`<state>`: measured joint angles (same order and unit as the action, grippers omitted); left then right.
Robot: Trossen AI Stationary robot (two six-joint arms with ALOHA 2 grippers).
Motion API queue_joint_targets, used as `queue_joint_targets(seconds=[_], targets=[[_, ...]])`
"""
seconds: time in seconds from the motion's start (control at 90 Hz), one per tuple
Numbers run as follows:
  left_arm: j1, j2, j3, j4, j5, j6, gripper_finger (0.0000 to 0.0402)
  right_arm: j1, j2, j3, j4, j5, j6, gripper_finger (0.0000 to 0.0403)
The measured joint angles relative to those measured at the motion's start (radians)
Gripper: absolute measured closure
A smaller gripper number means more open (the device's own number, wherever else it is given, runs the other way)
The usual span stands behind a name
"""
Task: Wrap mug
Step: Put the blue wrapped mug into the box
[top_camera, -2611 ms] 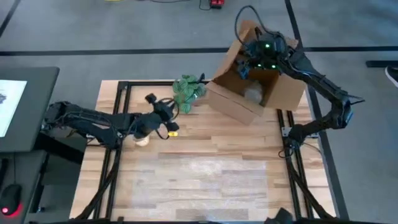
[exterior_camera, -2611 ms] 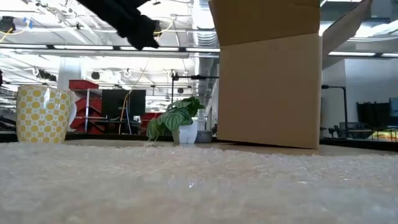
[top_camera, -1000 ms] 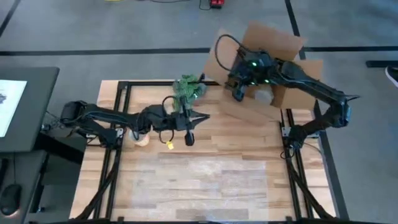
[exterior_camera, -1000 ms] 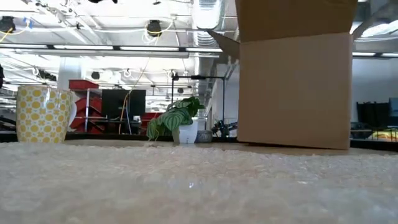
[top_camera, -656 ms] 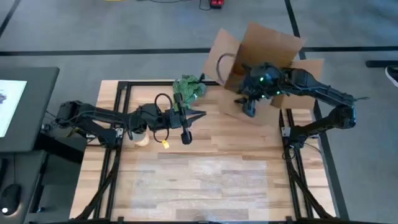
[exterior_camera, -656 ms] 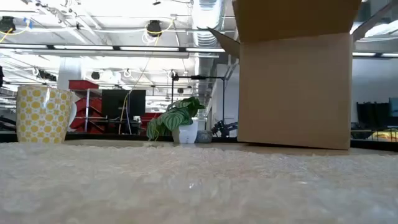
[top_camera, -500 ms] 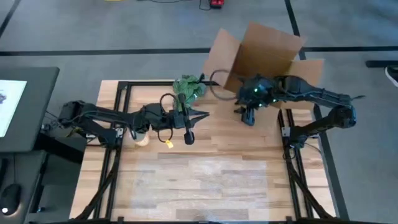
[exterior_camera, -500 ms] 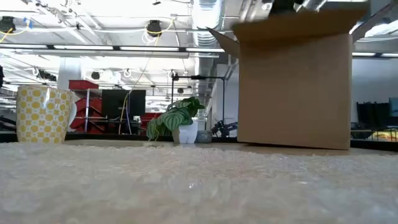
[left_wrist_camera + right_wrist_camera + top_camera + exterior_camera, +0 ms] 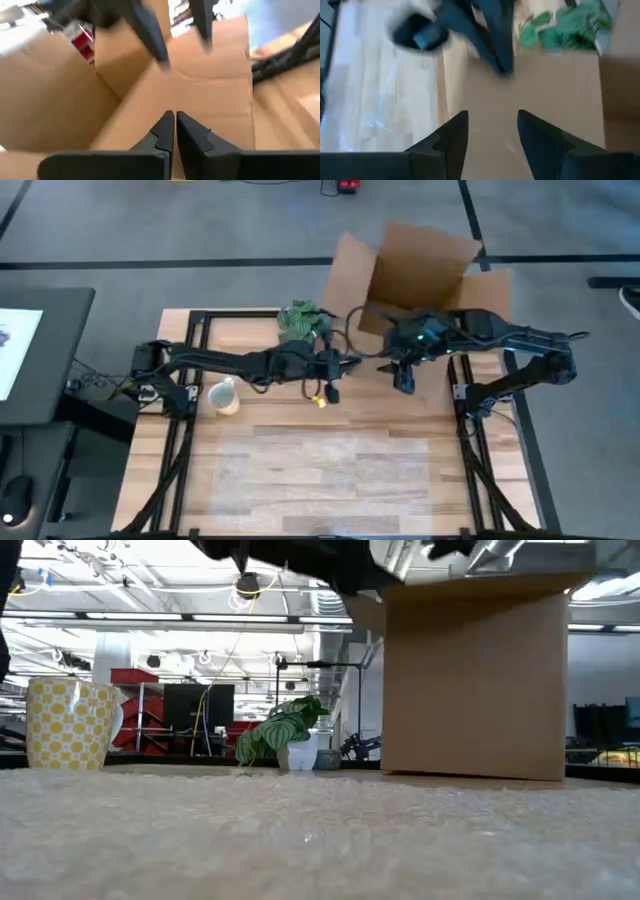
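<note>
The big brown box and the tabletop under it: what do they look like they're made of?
The box looks like plain cardboard: matte tan, with thin flaps folded open at creases. The tabletop looks like wood, pale planks joined in strips with visible grain and a slight sheen. Whether it is solid wood or a veneer can't be told.

We're in a robotics lab or workshop: exposed ceiling ducts point(image 9: 330, 565) and strip lights overhead, monitors point(image 9: 197, 705) on benches behind, a wooden table point(image 9: 330, 470) on grey floor.

Box point(image 9: 474, 680) top open
</note>
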<state>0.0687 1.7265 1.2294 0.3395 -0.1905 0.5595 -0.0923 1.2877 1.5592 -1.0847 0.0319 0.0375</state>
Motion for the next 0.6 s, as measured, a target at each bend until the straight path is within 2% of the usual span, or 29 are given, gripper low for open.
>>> queue_joint_targets(seconds=[0.089, 0.233, 0.4, 0.456, 0.6], targets=[[0.002, 0.031, 0.003, 0.000, 0.000, -0.012, 0.0401, -0.015, 0.000, 0.028, -0.012, 0.060, -0.001, 0.0243], [0.001, 0.044, 0.003, -0.028, 0.001, -0.024, 0.0402, -0.107, 0.010, 0.035, -0.104, 0.151, -0.007, 0.0225], [0.001, 0.041, 0.003, -0.039, 0.001, -0.033, 0.0402, -0.228, 0.059, 0.026, -0.207, 0.150, -0.032, 0.0173], [-0.001, 0.040, 0.003, -0.042, 0.001, -0.036, 0.0402, -0.246, 0.086, 0.031, -0.215, 0.120, -0.056, 0.0159], [-0.002, 0.040, 0.002, -0.072, -0.024, -0.062, 0.0402, -0.268, 0.143, 0.034, -0.238, 0.058, -0.119, 0.0150]])
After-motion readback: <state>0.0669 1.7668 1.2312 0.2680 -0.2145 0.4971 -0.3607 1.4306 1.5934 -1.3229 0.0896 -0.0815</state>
